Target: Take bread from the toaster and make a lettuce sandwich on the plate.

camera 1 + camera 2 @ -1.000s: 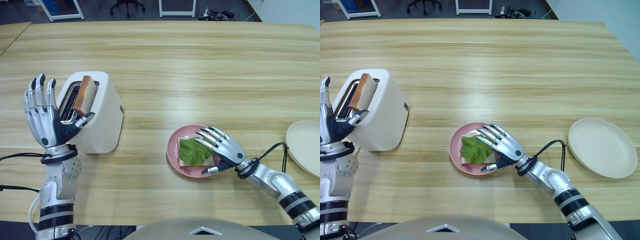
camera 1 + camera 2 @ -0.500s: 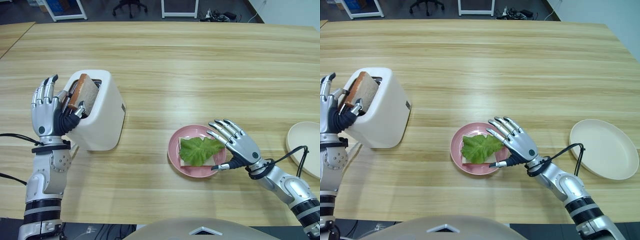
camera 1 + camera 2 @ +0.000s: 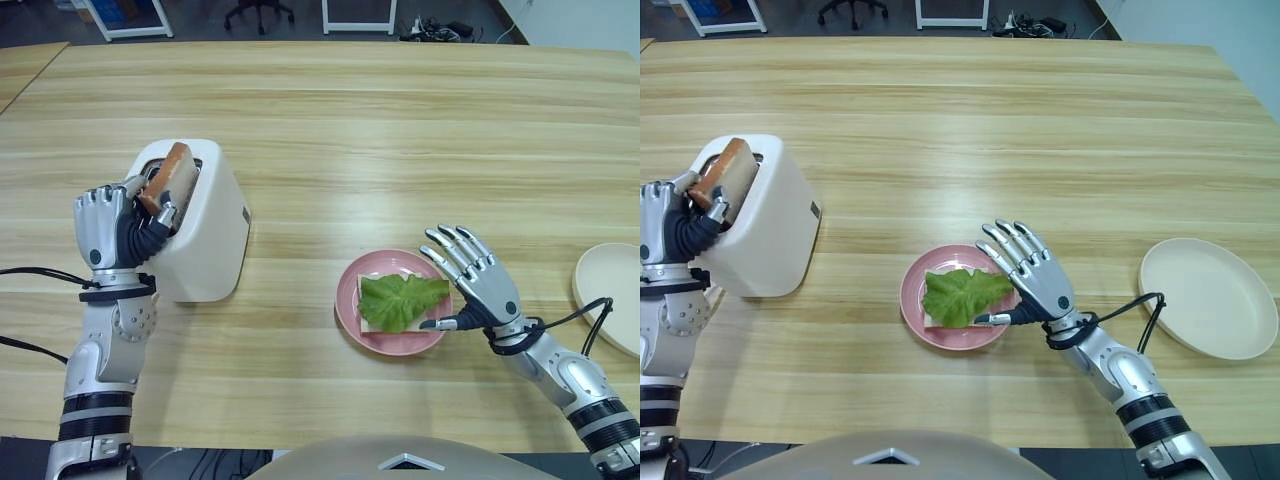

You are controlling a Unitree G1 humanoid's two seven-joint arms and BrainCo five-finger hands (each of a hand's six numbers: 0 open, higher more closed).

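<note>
A white toaster (image 3: 215, 235) stands at the table's left, with a brown bread slice (image 3: 176, 165) sticking up from its slot and leaning right. My left hand (image 3: 108, 225) is at the toaster's left side, its fingers curled around the lower part of that slice. A pink plate (image 3: 346, 300) lies in the middle near the front edge. On it a green lettuce leaf (image 3: 400, 298) covers a slice of bread, of which a pale edge shows. My right hand (image 3: 478, 285) hovers just right of the plate, fingers spread, holding nothing.
A cream plate (image 3: 612, 295) lies at the far right edge of the table. A black cable (image 3: 575, 318) loops from my right wrist. The wide wooden table stretches away behind the toaster and plates; chairs and stands are beyond its far edge.
My left hand has come in from beside the toaster and curled its fingers around the bread slice. My right hand has drawn back off the lettuce to the plate's right.
</note>
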